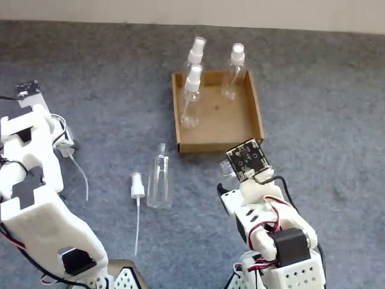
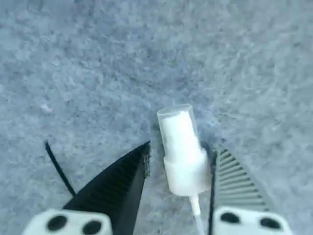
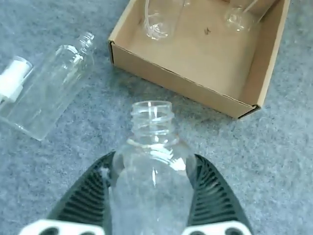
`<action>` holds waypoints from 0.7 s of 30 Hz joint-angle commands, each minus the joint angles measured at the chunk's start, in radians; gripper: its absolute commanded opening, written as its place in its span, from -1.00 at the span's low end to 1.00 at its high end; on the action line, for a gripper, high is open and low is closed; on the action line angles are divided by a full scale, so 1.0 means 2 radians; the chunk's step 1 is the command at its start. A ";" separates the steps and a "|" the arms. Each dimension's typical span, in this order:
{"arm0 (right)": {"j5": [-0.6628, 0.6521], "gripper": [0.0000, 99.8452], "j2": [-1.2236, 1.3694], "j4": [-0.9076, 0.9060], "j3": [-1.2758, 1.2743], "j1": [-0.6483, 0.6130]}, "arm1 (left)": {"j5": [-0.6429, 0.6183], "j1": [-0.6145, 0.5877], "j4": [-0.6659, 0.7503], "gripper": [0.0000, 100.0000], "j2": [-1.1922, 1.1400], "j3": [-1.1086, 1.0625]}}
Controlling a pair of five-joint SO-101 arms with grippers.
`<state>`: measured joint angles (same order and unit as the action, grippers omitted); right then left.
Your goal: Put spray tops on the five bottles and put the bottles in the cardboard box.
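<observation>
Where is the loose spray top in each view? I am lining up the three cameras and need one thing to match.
High view: loose spray top lies just left of the lying bottle.
Left wrist view: mid-picture, framed by the open left gripper, tube toward the camera.
Right wrist view: at the picture's edge, beside the lying bottle.
Shared landmark: that bottle, in high and right wrist views.

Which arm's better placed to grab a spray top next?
Left. The left gripper is open around a loose spray top. The right gripper is shut on an uncapped bottle, so it's busy.
</observation>
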<state>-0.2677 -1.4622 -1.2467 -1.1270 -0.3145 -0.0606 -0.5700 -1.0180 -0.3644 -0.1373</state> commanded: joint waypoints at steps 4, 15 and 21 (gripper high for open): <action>-0.007 -0.98 -0.005 -0.002 0.005 0.005 | 0.002 0.011 0.027 -0.79 0.007 0.000; -0.007 -0.99 -0.005 0.026 0.005 0.003 | 0.026 0.044 0.002 -0.97 0.063 0.046; -0.006 -0.99 -0.001 0.155 0.004 0.000 | 0.025 0.088 -0.097 -0.98 0.189 0.092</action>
<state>-0.2677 -1.4622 -1.0579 -1.1270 -0.3145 -0.0192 -0.4718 -1.0886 -0.1972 -0.0391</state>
